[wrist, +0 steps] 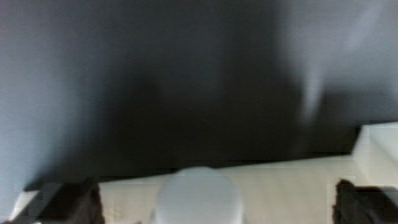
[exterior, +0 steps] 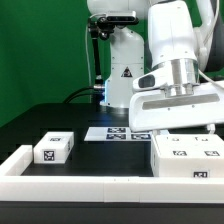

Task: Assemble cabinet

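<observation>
The cabinet case (exterior: pixel 190 155), a large white box with black-and-white tags, lies at the exterior view's right front. A small white tagged drawer block (exterior: pixel 53 148) sits apart at the left. My gripper (exterior: pixel 177 127) is lowered just behind the case's far edge. In the wrist view my two dark fingers (wrist: pixel 64 203) stand wide apart with a pale case surface (wrist: pixel 285 185) between them. A blurred rounded white shape (wrist: pixel 199 196) lies midway between the fingers. My gripper (wrist: pixel 210 214) is open and I see nothing clamped. Another white part (wrist: pixel 379 148) shows at the wrist view's edge.
The marker board (exterior: pixel 113 133) lies flat on the black table behind the parts. A low white border rail (exterior: pixel 22 160) runs along the front and left of the table. The robot's base (exterior: pixel 122 70) stands behind against a green backdrop.
</observation>
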### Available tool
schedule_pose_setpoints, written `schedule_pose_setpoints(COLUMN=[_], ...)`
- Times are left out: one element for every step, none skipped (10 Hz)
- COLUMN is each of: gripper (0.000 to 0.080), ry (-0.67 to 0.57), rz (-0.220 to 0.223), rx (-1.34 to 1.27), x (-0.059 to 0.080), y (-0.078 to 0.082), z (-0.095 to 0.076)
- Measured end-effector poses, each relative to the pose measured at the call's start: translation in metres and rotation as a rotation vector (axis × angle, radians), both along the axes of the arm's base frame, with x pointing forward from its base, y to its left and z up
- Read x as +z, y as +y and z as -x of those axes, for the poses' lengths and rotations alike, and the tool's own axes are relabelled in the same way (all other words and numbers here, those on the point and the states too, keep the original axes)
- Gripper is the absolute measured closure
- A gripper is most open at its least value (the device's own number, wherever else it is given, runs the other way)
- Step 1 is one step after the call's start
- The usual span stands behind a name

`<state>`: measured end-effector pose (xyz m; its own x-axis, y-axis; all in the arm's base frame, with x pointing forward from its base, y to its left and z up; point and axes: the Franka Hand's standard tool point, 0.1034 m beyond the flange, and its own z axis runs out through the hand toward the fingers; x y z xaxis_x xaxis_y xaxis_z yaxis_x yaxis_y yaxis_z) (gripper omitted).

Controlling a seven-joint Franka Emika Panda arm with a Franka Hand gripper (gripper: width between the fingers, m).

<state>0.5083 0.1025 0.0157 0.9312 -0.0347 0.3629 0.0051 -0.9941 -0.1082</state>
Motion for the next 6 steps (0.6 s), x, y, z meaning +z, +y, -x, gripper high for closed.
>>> schedule_pose_setpoints(gripper=[0.0151,0.0151,0.0151,0.0178,0.0178,0.0367], ry=[0.002,0.001,0.001,0.001,0.001,0.001], rz=[0.001,0.003,0.005,0.005,0.005,0.005], rx=[-0.003,0.002,0.005,0.005,0.005,0.005], x=[-0.0011,-0.001,-0.0011,-0.0013,-0.0013,-0.0013], y=[-0.0022,-0.0028,-0.0028,-0.0028,-0.0028,-0.0028], z=[0.0003,0.0001,0.0,0.0002,0.0002,0.0002])
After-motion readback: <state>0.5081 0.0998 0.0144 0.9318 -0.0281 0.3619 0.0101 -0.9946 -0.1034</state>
